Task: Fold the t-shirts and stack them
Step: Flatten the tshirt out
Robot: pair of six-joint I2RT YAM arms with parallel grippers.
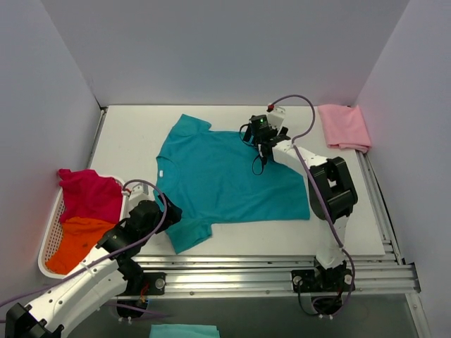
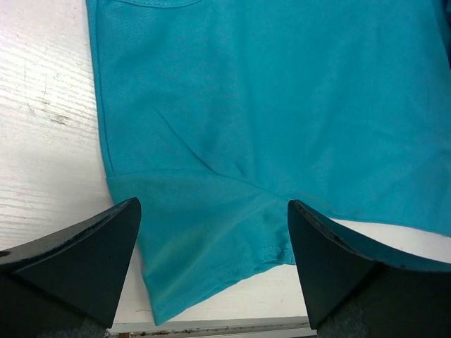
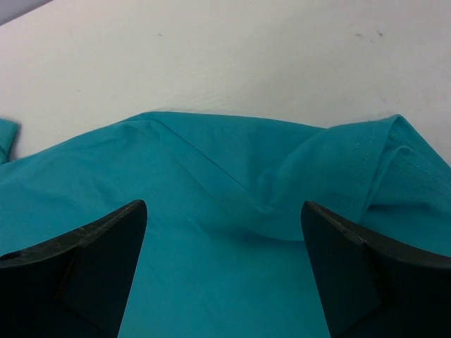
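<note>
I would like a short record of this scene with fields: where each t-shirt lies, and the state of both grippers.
teal t-shirt: spread flat, middle of the table
pale pink t-shirt: folded, far right corner
magenta-red t-shirt: crumpled in the white basket, left side
orange t-shirt: same basket, nearer end
left gripper: open, over the teal shirt's near sleeve
right gripper: open, over its far edge

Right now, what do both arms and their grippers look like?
The left arm and right arm have white links and black joints, with a purple cable looping along each. The right wrist shows a green light. The left gripper and right gripper have black, wedge-shaped fingers.
</note>
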